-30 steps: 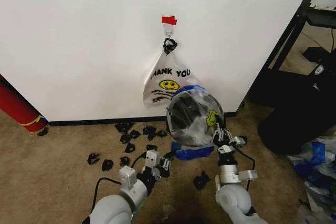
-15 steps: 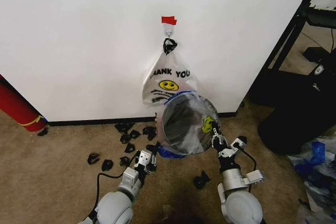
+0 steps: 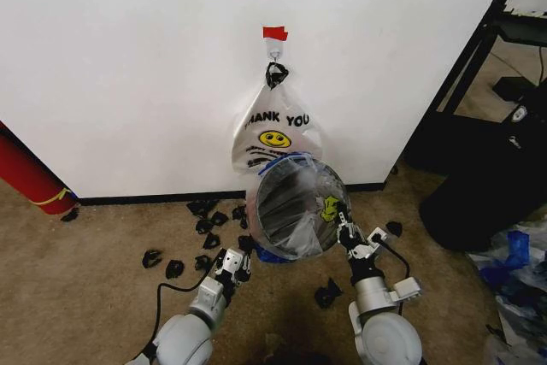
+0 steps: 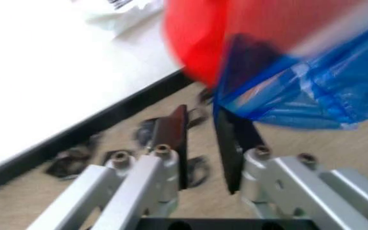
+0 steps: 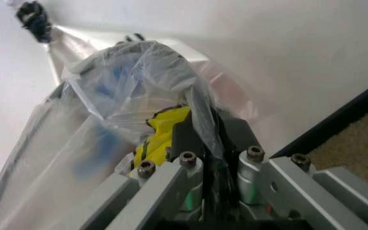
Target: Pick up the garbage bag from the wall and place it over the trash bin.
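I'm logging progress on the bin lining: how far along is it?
Done: the garbage bag is off the wall and draped over the trash bin. In hand: the right tool grips the bag's edge; the left tool sits open beside the bin. Left: pulling the rest of the bag down over the rim, then letting go.

Both arms reaching forward and low toward the trash bin point(image 3: 291, 207), forearms angled inward so the wrists converge on it. Left gripper point(image 3: 231, 267) down by the bin's lower left side, just off its base; fingers point(image 4: 171, 136) parted with a narrow open gap between them, gripping nothing, tips pointing at the blue plastic beside the bin's red base. Right gripper point(image 3: 340, 221) raised higher, at the bin's right rim; fingers point(image 5: 193, 136) pinched tight on a fold of the garbage bag point(image 5: 132, 96), clear film bunched between the pads. Right wrist about level at the rim, left wrist nearly level with the floor.
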Tool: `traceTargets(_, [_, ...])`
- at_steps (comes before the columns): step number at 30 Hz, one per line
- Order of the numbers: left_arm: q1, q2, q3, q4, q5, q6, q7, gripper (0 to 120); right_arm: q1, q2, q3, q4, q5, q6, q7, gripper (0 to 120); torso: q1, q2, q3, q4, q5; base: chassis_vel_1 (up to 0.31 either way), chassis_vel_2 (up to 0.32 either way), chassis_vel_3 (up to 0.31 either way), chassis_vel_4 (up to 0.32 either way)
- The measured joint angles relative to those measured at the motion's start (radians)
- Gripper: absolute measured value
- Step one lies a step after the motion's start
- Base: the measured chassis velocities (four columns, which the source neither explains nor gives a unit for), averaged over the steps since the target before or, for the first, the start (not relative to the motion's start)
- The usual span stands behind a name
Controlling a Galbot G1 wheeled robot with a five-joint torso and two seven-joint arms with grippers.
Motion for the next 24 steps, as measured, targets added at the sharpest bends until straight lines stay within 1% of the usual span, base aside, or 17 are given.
traceTargets(1, [0.003,0.016,-0.013,0.018,0.016,-0.011,0.001,28,0.006,0.006,0.004,-0.008,0.002,0.0,0.007,0,0.0,0.0,0.0,0.0001,0.0001,0.0,0.0,0.0,0.0])
traceTargets(4, [0.012,0.034,-0.031,0.031,0.014,-0.041,0.001,41,0.014,0.017,0.006,-0.021,0.007,0.0,0.017,0,0.0,0.0,0.0,0.0001,0.0,0.0,0.0,0.0,0.0])
traceTargets(5, [0.012,0.034,-0.031,0.031,0.014,-0.041,0.001,41,0.014,0.017,0.006,-0.021,0.007,0.0,0.017,0,0.0,0.0,0.0,0.0001,0.0,0.0,0.0,0.0,0.0])
traceTargets(6, [0.014,0.036,-0.035,0.031,0.009,-0.049,0.002,44,0.016,0.019,0.006,-0.024,0.008,0.0,0.019,0,0.0,0.0,0.0,0.0001,0.0,0.0,0.0,0.0,0.0])
traceTargets(7, [0.016,0.039,-0.037,0.029,-0.004,-0.062,0.011,51,0.019,0.025,0.005,-0.029,0.008,0.0,0.02,0,0.0,0.0,0.0,0.0,0.0,0.0,0.0,0.0,0.0])
traceTargets(8, [0.016,0.039,-0.037,0.029,-0.004,-0.062,0.011,51,0.019,0.025,0.005,-0.029,0.008,0.0,0.02,0,0.0,0.0,0.0,0.0,0.0,0.0,0.0,0.0,0.0])
traceTargets(10, [0.013,0.035,-0.033,0.025,-0.031,-0.099,0.06,63,0.023,0.033,-0.002,-0.034,0.009,0.0,0.021,0,0.0,0.0,0.0,0.0,0.0003,0.0,0.0,0.0,0.0])
traceTargets(12, [0.011,0.031,-0.031,0.027,-0.032,-0.113,0.072,65,0.023,0.034,-0.004,-0.034,0.009,0.0,0.02,0,0.0,0.0,0.0,0.0001,0.0002,0.0,0.0,0.0,0.0])
traceTargets(13, [0.007,0.022,-0.028,0.031,-0.031,-0.132,0.087,71,0.023,0.035,-0.006,-0.033,0.008,-0.001,0.019,0,0.0,0.0,0.0,0.0,0.0,0.0,0.0,0.0,0.0])
traceTargets(14, [0.006,0.018,-0.028,0.033,-0.03,-0.142,0.096,73,0.023,0.035,-0.007,-0.033,0.007,-0.001,0.019,0,0.0,0.0,0.0,0.0,-0.0002,0.0,0.0,0.0,0.0])
traceTargets(16, [0.01,0.012,-0.037,0.03,-0.025,-0.165,0.14,81,0.023,0.035,-0.005,-0.035,-0.001,0.0,0.016,0,0.0,0.0,0.0,-0.0002,-0.0001,0.0,0.0,0.0,0.0])
traceTargets(18, [0.036,0.028,-0.08,-0.001,-0.015,-0.186,0.276,93,0.031,0.038,0.007,-0.053,-0.013,0.015,0.007,0,0.0,0.0,0.0,0.0,0.0003,0.0,0.0,0.0,0.0])
traceTargets(19, [0.036,0.028,-0.08,-0.001,-0.015,-0.186,0.276,93,0.031,0.038,0.007,-0.053,-0.013,0.015,0.007,0,0.0,0.0,0.0,0.0,0.0003,0.0,0.0,0.0,0.0])
traceTargets(20, [0.042,0.033,-0.091,-0.008,-0.01,-0.193,0.314,94,0.033,0.04,0.01,-0.058,-0.015,0.018,0.005,0,0.0,0.0,0.0,0.0001,0.0003,0.0,0.0,0.0,0.0])
traceTargets(21, [0.054,0.04,-0.112,-0.024,0.003,-0.206,0.382,98,0.039,0.046,0.015,-0.069,-0.02,0.027,0.002,0,0.0,0.0,0.0,0.0001,0.0002,0.0,0.0,0.0,0.0])
traceTargets(23, [0.066,0.041,-0.135,-0.051,0.018,-0.226,0.432,100,0.05,0.058,0.019,-0.096,-0.037,0.043,-0.008,0,0.0,0.0,0.0,0.0001,0.0003,0.0,0.0,0.0,0.0])
traceTargets(24, [0.068,0.039,-0.139,-0.063,0.02,-0.231,0.409,100,0.054,0.063,0.02,-0.109,-0.051,0.052,-0.013,0,0.0,0.0,0.0,0.0001,0.0003,0.0,0.0,0.0,0.0])
